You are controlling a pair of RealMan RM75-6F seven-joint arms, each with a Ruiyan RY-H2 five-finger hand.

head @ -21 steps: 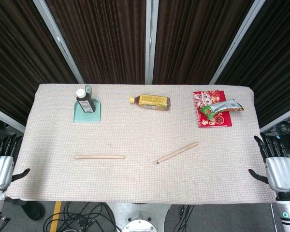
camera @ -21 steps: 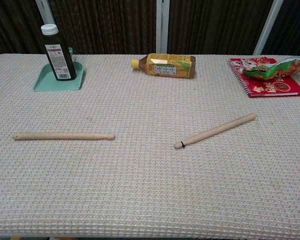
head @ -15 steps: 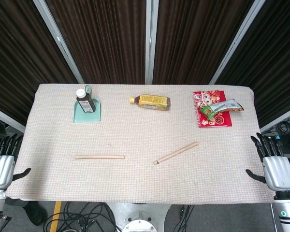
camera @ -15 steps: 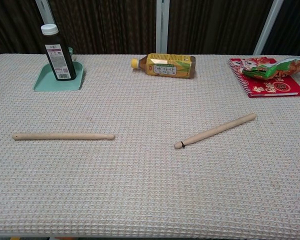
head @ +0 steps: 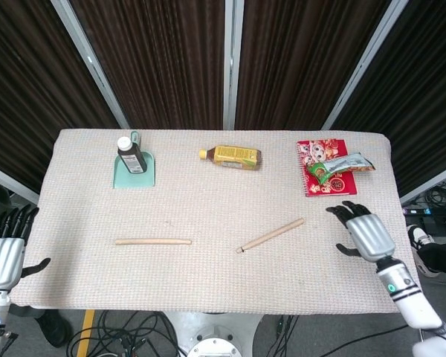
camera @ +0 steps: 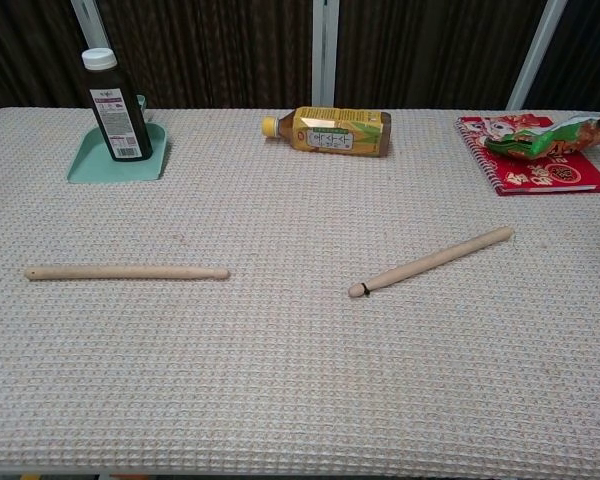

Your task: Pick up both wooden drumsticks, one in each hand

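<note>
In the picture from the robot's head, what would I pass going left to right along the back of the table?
Dark bottle standing on a green tray → yellow bottle lying on its side → red notebook with a snack packet on top.

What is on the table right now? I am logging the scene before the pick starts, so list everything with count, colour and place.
Drumsticks: two, pale wood; left drumstick lies level at near left, right drumstick lies slanted at near centre-right.
Dark bottle: one, dark brown with white cap, upright on the tray at far left.
Tray: one, mint green, far left.
Drink bottle: one, yellow, on its side at far centre.
Notebook: one, red, spiral-bound, far right.
Snack packet: one, green and silver, lying on the notebook.
Table cover: one, beige waffle weave.
Left robot hand: off the table's left edge, empty, fingers apart.
Right robot hand: above the table's right side, empty, fingers apart.
</note>
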